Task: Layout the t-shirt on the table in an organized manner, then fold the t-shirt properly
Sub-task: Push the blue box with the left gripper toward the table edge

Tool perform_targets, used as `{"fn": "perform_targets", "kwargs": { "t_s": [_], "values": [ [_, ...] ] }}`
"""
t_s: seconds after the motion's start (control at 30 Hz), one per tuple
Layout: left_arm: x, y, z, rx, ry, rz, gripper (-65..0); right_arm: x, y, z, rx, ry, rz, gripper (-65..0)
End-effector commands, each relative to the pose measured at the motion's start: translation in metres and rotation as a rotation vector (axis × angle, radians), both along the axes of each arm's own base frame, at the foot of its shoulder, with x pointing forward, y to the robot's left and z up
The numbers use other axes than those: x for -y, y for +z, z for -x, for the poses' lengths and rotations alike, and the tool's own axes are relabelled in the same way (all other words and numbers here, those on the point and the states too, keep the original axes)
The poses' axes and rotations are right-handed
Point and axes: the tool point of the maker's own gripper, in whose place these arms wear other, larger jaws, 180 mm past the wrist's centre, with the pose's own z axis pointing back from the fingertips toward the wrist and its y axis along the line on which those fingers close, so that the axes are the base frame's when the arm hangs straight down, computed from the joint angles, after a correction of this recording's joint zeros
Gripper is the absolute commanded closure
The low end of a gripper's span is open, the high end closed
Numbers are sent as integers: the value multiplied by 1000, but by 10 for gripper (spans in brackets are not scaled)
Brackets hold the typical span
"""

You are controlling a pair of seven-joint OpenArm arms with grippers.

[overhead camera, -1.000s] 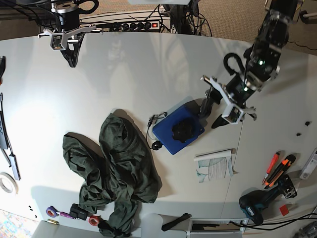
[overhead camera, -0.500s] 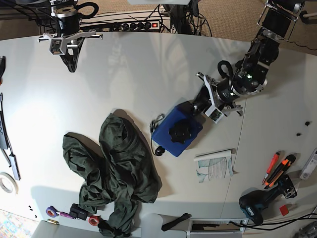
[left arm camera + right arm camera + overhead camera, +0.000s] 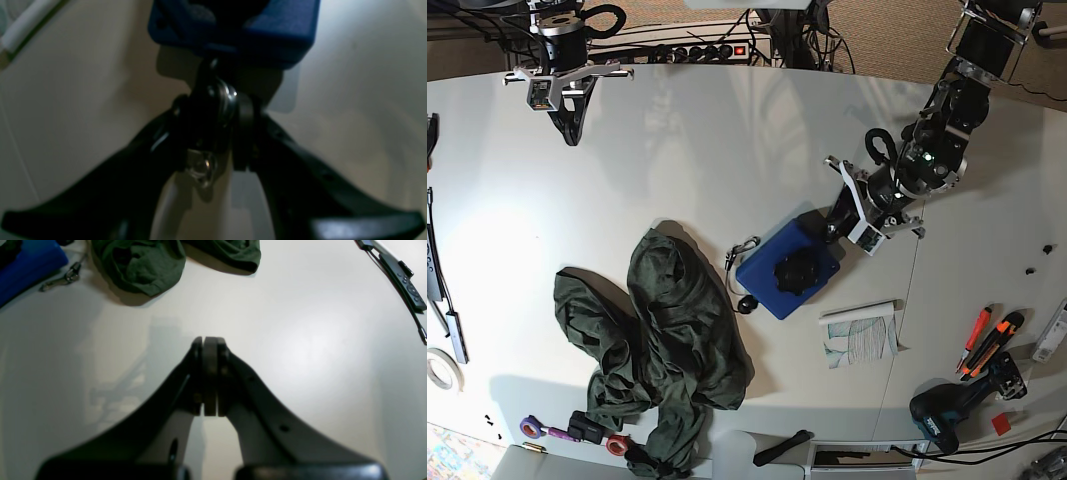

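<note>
The dark green t-shirt (image 3: 662, 345) lies crumpled on the white table (image 3: 727, 140), front left in the base view. Its far edge shows at the top of the right wrist view (image 3: 140, 266). My left gripper (image 3: 832, 225) is shut on a black clip with a metal ring (image 3: 213, 133) at the corner of the blue pouch (image 3: 772, 285), which fills the top of the left wrist view (image 3: 267, 30). My right gripper (image 3: 570, 130) is shut and empty above bare table at the far left (image 3: 208, 376), well away from the shirt.
A printed sheet (image 3: 859, 333) lies right of the pouch. A drill (image 3: 957, 405) and orange cutters (image 3: 987, 342) sit front right. A tape roll and a black bar lie at the left edge. A remote (image 3: 407, 283) is nearby. Purple items (image 3: 537, 430) sit by the shirt's front.
My left gripper has moved down beside the pouch and shut on the clip at its corner. The pouch has shifted and turned slightly. The right arm has barely moved.
</note>
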Motion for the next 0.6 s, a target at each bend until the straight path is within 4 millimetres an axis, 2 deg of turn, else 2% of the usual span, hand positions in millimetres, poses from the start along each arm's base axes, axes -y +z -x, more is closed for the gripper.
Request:
{"fn": "perform_targets", "kwargs": {
  "t_s": [0.0,0.07,0.33,0.47,0.57],
  "values": [
    [-4,14,-12,52,11,4,0,0,10,-3,37,4,10,0],
    [-9,13,-13,63,18,-27,0,0,10,-3,38,4,10,0],
    [-65,15,-24,89,130,-153,0,1,13,-11,54,2,9,0],
    [-96,13,-19,77,184,-183,0,1,14,-12,55,1,9,0],
    [-108,9,-10,52,212,-153,0,1,14,-14,59,0,9,0]
  ]
}}
